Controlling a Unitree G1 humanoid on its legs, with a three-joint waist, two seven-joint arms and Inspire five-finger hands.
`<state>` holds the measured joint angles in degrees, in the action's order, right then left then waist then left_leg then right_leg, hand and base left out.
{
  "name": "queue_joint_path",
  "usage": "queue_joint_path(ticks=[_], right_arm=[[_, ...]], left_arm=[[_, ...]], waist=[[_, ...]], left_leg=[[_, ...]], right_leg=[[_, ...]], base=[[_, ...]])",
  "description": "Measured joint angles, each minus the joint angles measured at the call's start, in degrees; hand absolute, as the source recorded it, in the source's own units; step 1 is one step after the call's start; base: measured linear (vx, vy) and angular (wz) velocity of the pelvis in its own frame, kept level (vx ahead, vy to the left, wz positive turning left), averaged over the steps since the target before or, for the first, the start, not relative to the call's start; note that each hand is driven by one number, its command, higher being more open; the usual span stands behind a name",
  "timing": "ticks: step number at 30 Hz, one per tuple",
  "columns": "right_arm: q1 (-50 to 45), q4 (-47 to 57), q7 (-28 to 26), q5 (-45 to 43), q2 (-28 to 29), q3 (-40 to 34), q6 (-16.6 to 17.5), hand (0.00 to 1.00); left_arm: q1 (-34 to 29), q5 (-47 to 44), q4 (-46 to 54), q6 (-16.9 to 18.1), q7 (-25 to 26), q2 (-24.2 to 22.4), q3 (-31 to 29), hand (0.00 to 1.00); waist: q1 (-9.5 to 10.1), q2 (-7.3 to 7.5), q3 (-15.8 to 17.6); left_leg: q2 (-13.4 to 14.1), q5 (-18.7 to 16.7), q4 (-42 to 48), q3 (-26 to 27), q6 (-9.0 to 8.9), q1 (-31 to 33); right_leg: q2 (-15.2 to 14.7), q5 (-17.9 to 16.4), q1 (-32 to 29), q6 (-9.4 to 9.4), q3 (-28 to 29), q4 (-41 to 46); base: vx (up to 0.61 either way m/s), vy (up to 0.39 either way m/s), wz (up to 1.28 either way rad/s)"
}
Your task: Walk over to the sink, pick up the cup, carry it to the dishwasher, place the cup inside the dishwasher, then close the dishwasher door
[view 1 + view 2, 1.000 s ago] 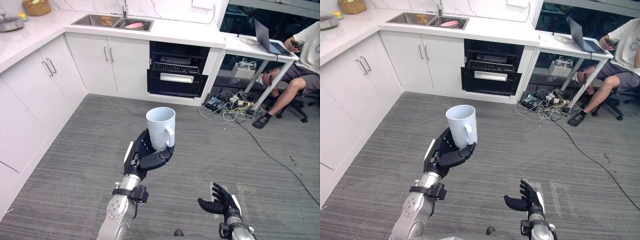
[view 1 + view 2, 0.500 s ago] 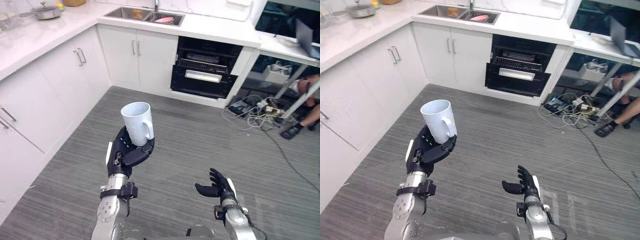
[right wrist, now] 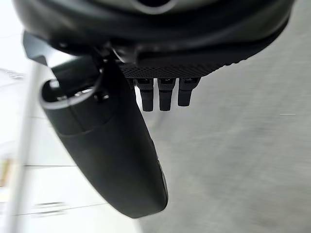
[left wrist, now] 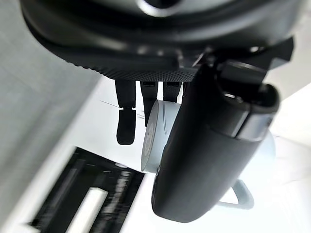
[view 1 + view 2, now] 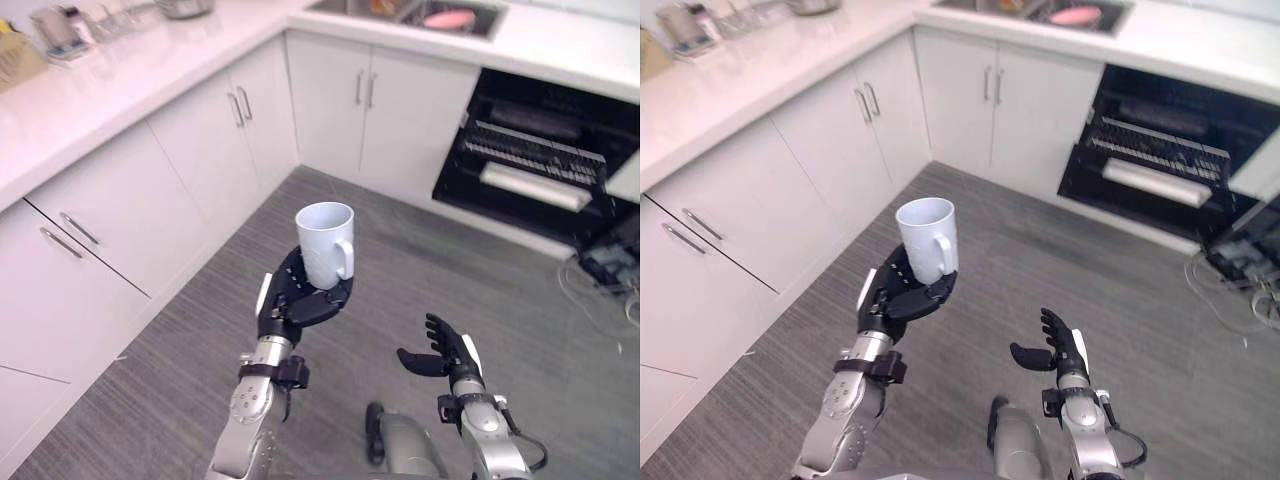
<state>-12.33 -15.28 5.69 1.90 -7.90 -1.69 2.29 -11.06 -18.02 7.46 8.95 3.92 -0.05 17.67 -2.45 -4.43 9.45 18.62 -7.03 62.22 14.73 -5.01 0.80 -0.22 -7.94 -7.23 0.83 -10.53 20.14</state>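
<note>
White cup (image 5: 325,243) stands upright in the left hand (image 5: 293,308), fingers (image 5: 322,303) curled round its base.

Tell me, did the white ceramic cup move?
Yes. The white ceramic cup, in the left hand, came nearer the open black dishwasher, which looks bigger now.

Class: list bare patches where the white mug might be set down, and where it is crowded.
Free: on the white countertop, the front strip above the white cabinets, and the stretch over the open black dishwasher. Crowded: its back edge, and the steel sink.
</note>
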Motion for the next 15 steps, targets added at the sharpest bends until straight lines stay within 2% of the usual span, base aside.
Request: queue_joint_path(ticks=[1,2,3,4,5,6,7,8,9,10,11,12,13,14,15], right_arm=[[0.4,0.9,0.8,-0.2,0.8,-0.3,0.6,0.90],[0.9,0.7,1.2,-0.3,0.7,-0.5,0.9,0.90],[1.7,-0.2,1.3,-0.6,0.7,-0.6,1.2,0.90],[2.1,-0.8,1.3,-0.6,0.6,-0.7,1.2,0.90],[3.1,-2.6,1.4,-0.6,0.4,-0.9,1.2,0.90],[3.4,-3.7,1.3,-0.6,0.1,-1.3,1.2,0.90],[3.3,-4.6,1.3,-0.6,-0.1,-1.4,1.2,0.90],[3.1,-5.0,1.3,-0.6,0.0,-1.3,1.2,0.90],[2.7,-6.1,1.2,-0.6,0.4,-1.1,1.2,0.90],[2.4,-7.0,1.2,-0.6,1.3,-1.0,1.0,0.90],[1.9,-7.1,1.1,-0.6,1.3,-0.5,1.0,0.90],[1.9,-7.2,1.1,-0.6,1.3,-0.4,1.0,0.90],[2.3,-7.4,1.1,-0.6,1.6,-0.3,1.0,0.90],[3.1,-7.7,1.0,-0.6,2.4,0.0,1.0,0.90],[3.6,-8.0,1.0,-0.5,2.9,0.1,1.0,0.90]], left_arm=[[0.4,0.0,0.0,0.1,-0.4,0.0,0.5,0.30],[0.5,0.0,-0.1,0.1,-0.9,0.2,0.8,0.30],[0.4,0.0,-0.3,0.0,-1.7,0.2,0.8,0.30],[0.4,0.0,-0.4,0.0,-1.7,0.4,0.7,0.30],[0.2,0.0,-0.5,0.0,-1.7,0.6,0.5,0.30],[0.1,0.0,-0.5,0.0,-1.7,0.8,0.5,0.30],[-0.1,0.0,-0.4,0.0,-1.6,1.1,0.2,0.30],[-0.3,0.0,-0.4,0.0,-1.6,1.5,0.1,0.30],[-0.9,0.0,-0.4,0.0,-1.3,1.9,-0.3,0.30],[-1.0,0.1,-0.5,-0.4,-1.2,2.8,-0.8,0.30],[-0.7,0.1,-0.4,-0.4,-1.2,3.2,-0.9,0.30],[-0.7,0.1,-0.4,-0.5,-1.2,3.3,-0.9,0.30],[-0.8,0.1,-0.4,-1.0,-1.2,3.9,-0.9,0.30],[-0.8,0.2,-0.4,-1.2,-1.1,5.3,-1.0,0.30],[-0.9,0.3,-0.4,-1.5,-1.0,6.2,-0.9,0.30]], waist=[[-0.03,0.45,0.1],[0.01,0.97,0.0],[0.29,1.58,0.2],[0.46,1.85,0.3],[1.15,2.22,0.6],[1.79,2.29,0.6],[2.37,2.21,0.5],[2.57,2.24,0.5],[2.90,2.27,0.4],[2.34,4.11,0.2],[1.40,5.68,0.1],[1.41,5.91,0.1],[1.75,6.65,0.3],[1.99,8.55,0.8],[1.93,9.37,0.9]], left_leg=[[1.9,-3.7,3.8,1.7,1.67,6.0],[2.4,-6.4,2.4,3.8,3.42,9.6],[1.8,-9.0,-4.4,5.7,4.40,13.0],[0.6,-9.4,-9.5,5.6,4.26,14.2],[-2.4,-9.0,-21.8,3.3,3.19,15.4],[-4.7,-7.3,-31.0,0.4,2.06,15.8],[-7.0,-3.3,-41.5,-3.9,1.43,15.7],[-7.7,0.8,-44.2,-5.3,0.81,15.2],[-8.7,8.0,-42.8,-6.5,1.74,13.5],[-9.6,4.5,-39.4,-5.7,2.28,13.8],[-10.3,-0.9,-33.7,-4.9,3.24,15.7],[-10.4,-1.9,-33.0,-4.4,3.28,15.7],[-10.4,-5.0,-31.3,-2.1,3.79,15.0],[-11.5,-7.2,-31.6,1.2,4.43,12.0],[-12.2,-8.4,-31.9,2.7,4.90,9.9]], right_leg=[[0.1,-0.8,4.1,0.32,-0.3,-3.4],[-0.2,-0.7,6.8,0.16,-0.2,-6.2],[-1.0,-0.3,10.1,-0.60,0.0,-8.4],[-1.5,-0.3,11.5,-0.63,0.3,-9.4],[-2.7,-0.3,13.4,-0.69,1.2,-10.5],[-3.6,-0.8,14.3,-1.25,2.7,-10.6],[-4.4,-2.7,15.6,-2.90,4.6,-10.3],[-4.4,-4.4,16.3,-4.32,5.5,-9.9],[-5.5,-7.2,17.6,-6.00,8.1,-8.5],[-7.4,-8.5,18.0,-5.90,9.0,-7.4],[-8.9,-9.7,16.4,-6.26,10.4,-3.6],[-9.1,-9.9,15.7,-6.37,10.9,-2.1],[-10.2,-10.0,10.8,-6.37,12.2,7.7],[-13.7,-7.5,3.8,-9.65,11.9,22.2],[-15.5,-5.0,0.5,-10.52,11.9,28.6]], base=[[0.51,-0.102,0.11],[0.51,-0.076,0.10],[0.41,-0.034,0.00],[0.51,0.010,-0.20],[0.48,0.082,-0.44],[0.57,0.178,-0.74],[0.46,0.209,-0.74],[0.48,0.256,-0.93],[0.48,0.286,-0.69],[0.66,0.386,-0.52],[0.46,0.282,-0.15],[0.44,0.274,-0.45],[0.33,0.224,-0.83],[0.42,0.273,-0.99],[0.53,0.239,-1.03]])
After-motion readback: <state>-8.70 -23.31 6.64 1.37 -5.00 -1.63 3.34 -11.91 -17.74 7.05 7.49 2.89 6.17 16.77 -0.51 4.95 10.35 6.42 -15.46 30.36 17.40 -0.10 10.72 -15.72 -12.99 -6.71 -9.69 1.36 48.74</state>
